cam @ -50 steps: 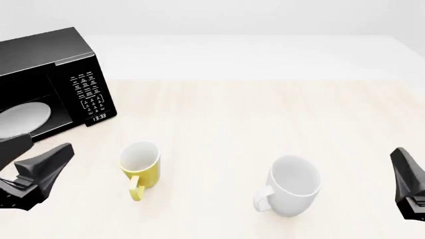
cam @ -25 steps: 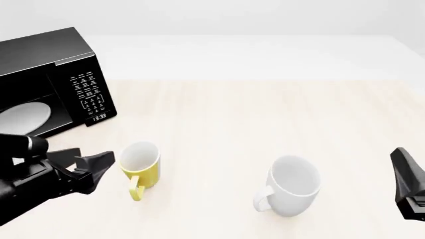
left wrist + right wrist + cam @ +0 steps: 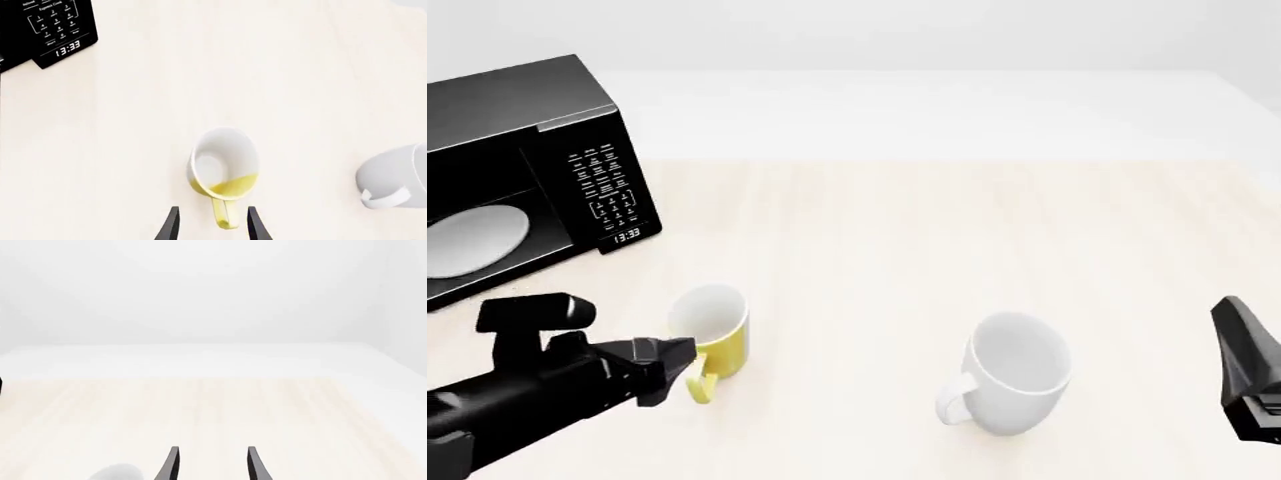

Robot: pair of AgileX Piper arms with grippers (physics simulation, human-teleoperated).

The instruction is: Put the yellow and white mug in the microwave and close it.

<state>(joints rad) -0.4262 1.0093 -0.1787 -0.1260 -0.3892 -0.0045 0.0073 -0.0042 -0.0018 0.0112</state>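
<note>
1. On the light wood table [image 3: 961, 220], front-left area: yellow and white mug [image 3: 710, 330], small, yellow outside w/ yellow loop handle, white inside. Stands upright, mouth up.
2. Mug handle points toward the near table edge in front view; in left wrist view the handle sits between the two finger tips, no clear contact seen.
3. Left gripper [image 3: 674, 365] just beside the mug at its handle side, fingers [image 3: 172, 225] spread apart, nothing clamped. Black left arm comes in low from front view's left.
4. Microwave [image 3: 527, 150] at far left, behind the mug, apart from it. Black box, white-button keypad, clock reads 13:33 [image 3: 67, 49]. Keypad labels too small to read for sure.
5. White round turntable plate [image 3: 474, 240] visible in the microwave cavity; door itself not made out in these views.
6. Larger white mug [image 3: 1010, 375] to the right of the yellow one, well apart, upright, handle toward near-left.
7. Right gripper [image 3: 210, 465] at front view's right edge, away from both mugs, fingers parted, holding nothing.
</note>
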